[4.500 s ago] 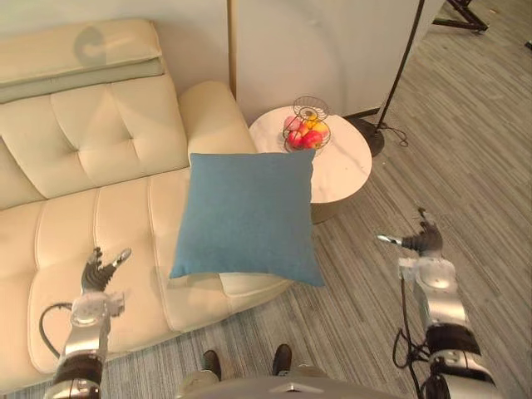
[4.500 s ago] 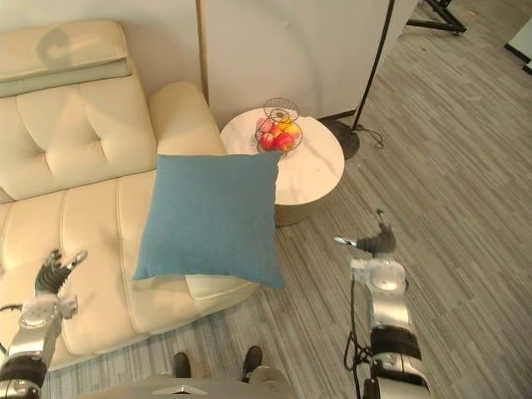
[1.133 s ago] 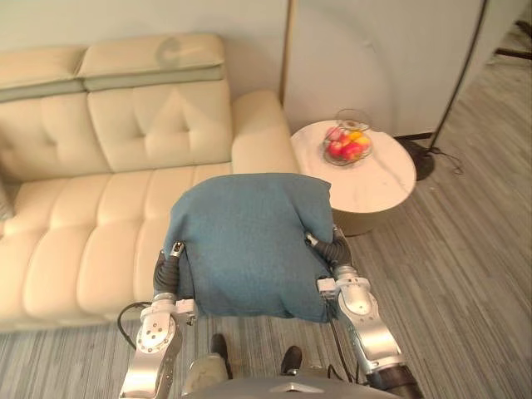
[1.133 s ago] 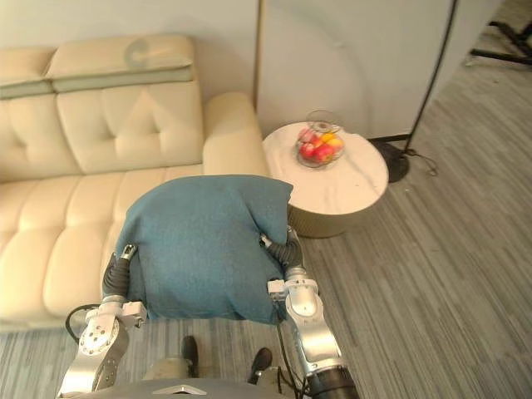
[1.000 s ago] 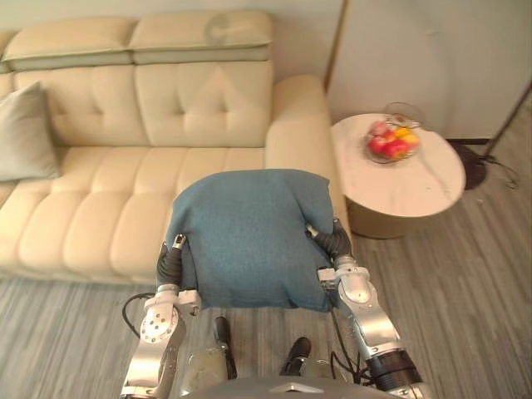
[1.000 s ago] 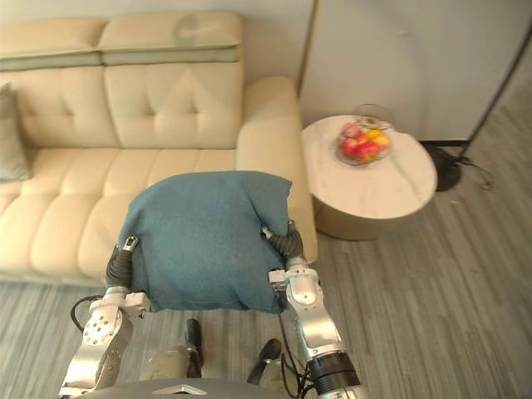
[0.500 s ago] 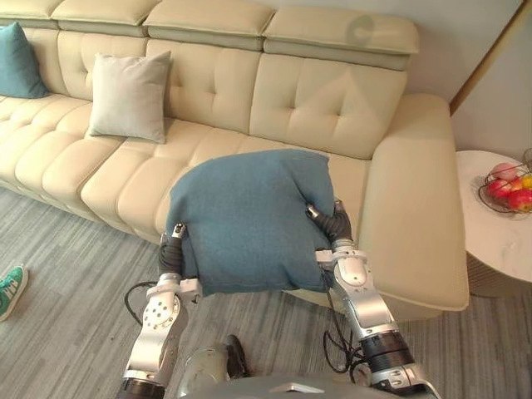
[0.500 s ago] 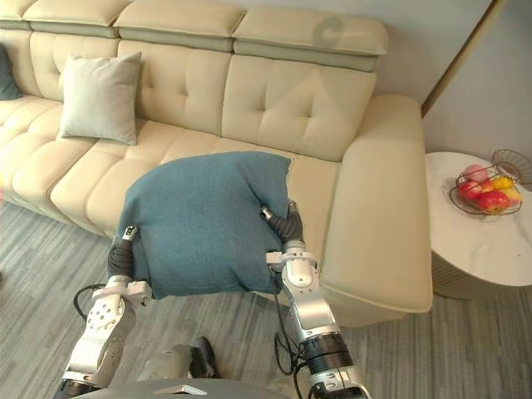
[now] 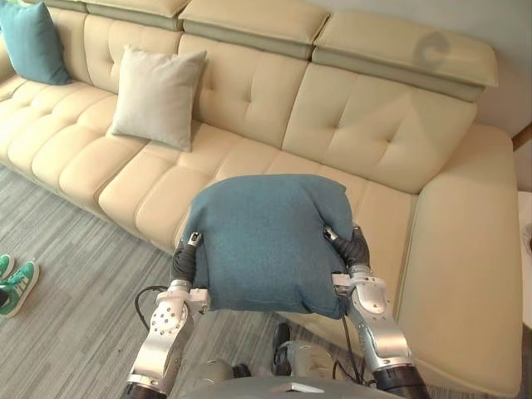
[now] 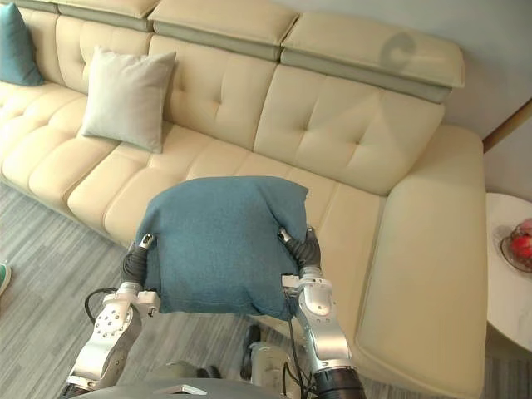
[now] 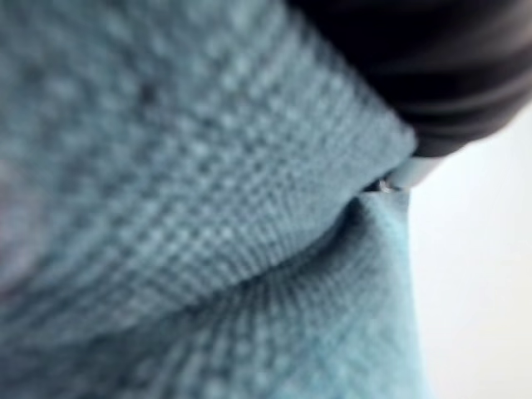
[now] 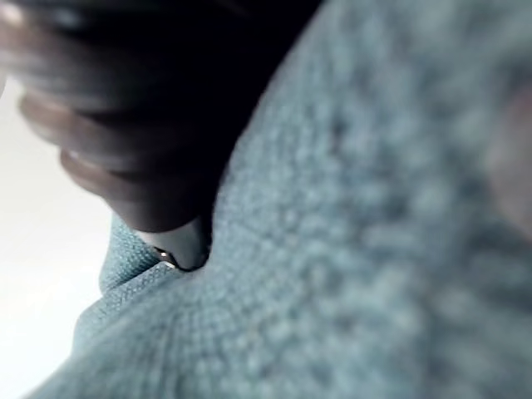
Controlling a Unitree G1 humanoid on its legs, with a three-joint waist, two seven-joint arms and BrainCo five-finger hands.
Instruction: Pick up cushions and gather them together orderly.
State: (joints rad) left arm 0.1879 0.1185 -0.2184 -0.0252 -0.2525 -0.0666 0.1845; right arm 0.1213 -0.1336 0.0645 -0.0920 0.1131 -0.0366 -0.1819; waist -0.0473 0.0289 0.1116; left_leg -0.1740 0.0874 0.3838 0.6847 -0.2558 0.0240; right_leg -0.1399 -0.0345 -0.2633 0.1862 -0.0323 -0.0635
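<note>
In front of the sofa (image 9: pixel 374 141), the blue cushion (image 9: pixel 266 241) hangs clear of the seat, pressed between the two hands. The left hand (image 9: pixel 184 262) sits against its edge at 9 o'clock and the right hand (image 9: pixel 356 249) against its edge at 3 o'clock. Of each hand, the dark ribbed cover shows at the cloth's side and the thumb's metal tip on its near face; the rest is lost behind or under the cushion. Whether either hand clasps the cloth or merely presses it cannot be told. Both wrist views show the blue weave hard up against the dark cover and folding in around it.

The cushion is plump and bulges upward, its top edge over the seat front and its bottom edge over the floor (image 9: pixel 75 332).

From the blue cushion, the grey cushion (image 9: pixel 158 96) stands at 10 o'clock, well apart, upright and leaning on the backrest. The teal cushion (image 9: pixel 33 41) is farther out along the same line, at the sofa's far end, also against the backrest and apart from the grey one.

A person's green shoes (image 9: pixel 17 283) lie on the floor at 9 o'clock. In the right eye view a pale round tabletop (image 10: pixel 507 307) shows at 3 o'clock past the sofa's arm, with red fruit (image 10: pixel 522 246) on it.
</note>
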